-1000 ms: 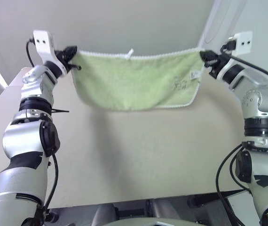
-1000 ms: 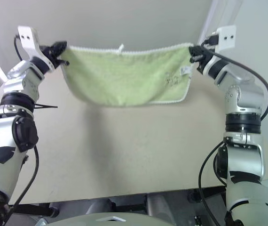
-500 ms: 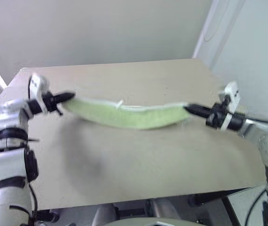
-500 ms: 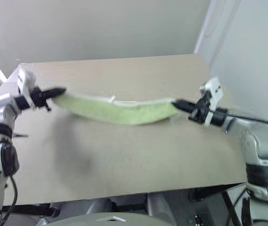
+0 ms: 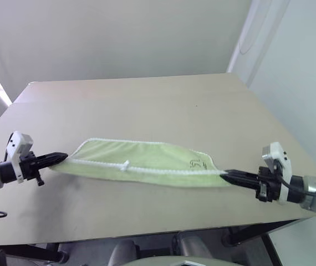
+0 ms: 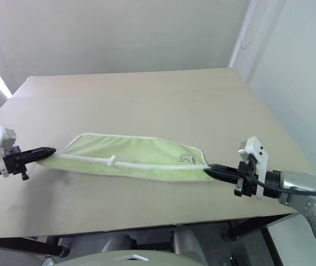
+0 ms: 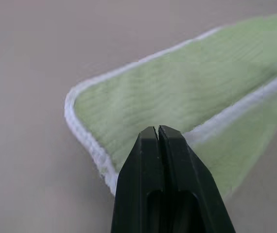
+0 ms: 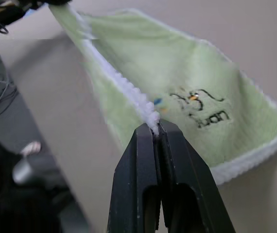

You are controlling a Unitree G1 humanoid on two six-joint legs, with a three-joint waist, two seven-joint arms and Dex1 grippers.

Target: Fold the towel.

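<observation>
A: Nearest the front edge of the pale beige desk (image 5: 147, 210), what are the two arms doing?

B: Each pinches one end of the towel's near hem. The left gripper (image 5: 58, 157) has its black fingers pressed together on the left corner of the light lime-green terry towel with white stitched trim (image 5: 147, 162); the right gripper (image 5: 227, 176) is clamped the same way on the right corner, just beside the small dark printed logo (image 8: 199, 108).

A: Why hold it from both ends?

B: Probably to keep that hem taut, so the cloth lies flat rather than bunched. The near edge runs in a straight line between the fingertips, with the small white loop (image 5: 126, 164) about midway.

A: And the rest of the towel?

B: It lies on the desk behind the held hem, its far trim curving from left to right. It doesn't look doubled over yet, so I'd judge the first fold as still to be laid down.

A: Beyond it?

B: Bare desk surface up to the far edge.
</observation>
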